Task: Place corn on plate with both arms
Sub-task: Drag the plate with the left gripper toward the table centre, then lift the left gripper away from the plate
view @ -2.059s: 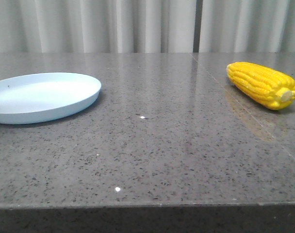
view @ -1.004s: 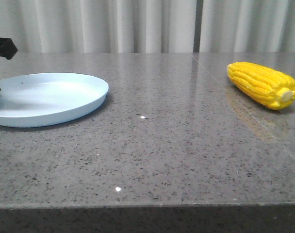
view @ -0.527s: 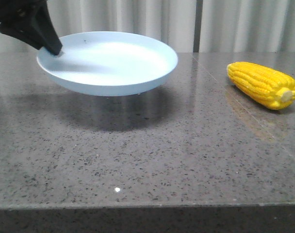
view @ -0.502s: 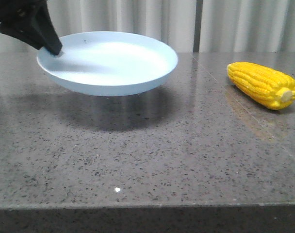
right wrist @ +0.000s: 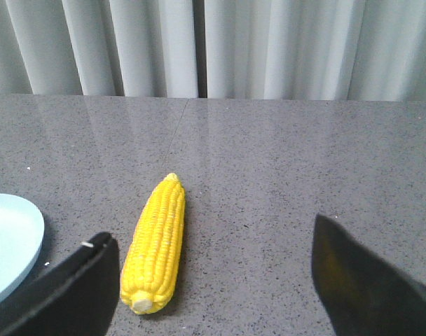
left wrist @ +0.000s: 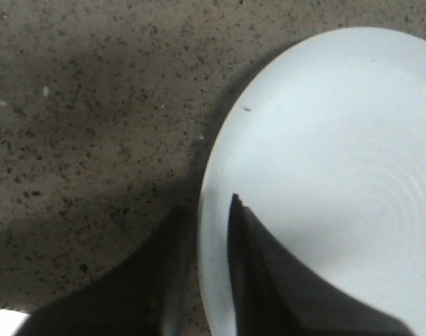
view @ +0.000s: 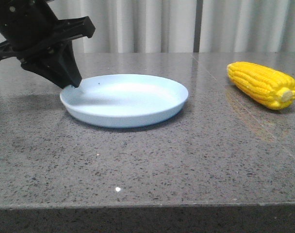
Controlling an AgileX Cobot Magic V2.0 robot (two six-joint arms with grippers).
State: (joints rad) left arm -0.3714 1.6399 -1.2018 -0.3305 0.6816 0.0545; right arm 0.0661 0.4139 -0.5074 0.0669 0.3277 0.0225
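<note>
Left hand (view: 72, 83) pinches plate (view: 133, 104) rim; right hand (right wrist: 213, 280) wide | corn (view: 262, 84) apart, table (view: 186, 160) right edge

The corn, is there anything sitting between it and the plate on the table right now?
No, nothing visible. Only bare table lies between the corn and the plate. The left gripper grips the plate's far-left rim, on the side away from the corn.

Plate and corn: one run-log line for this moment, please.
left gripper: shut on plate rim | plate: on table | right gripper: open | corn: on table, untouched
</note>
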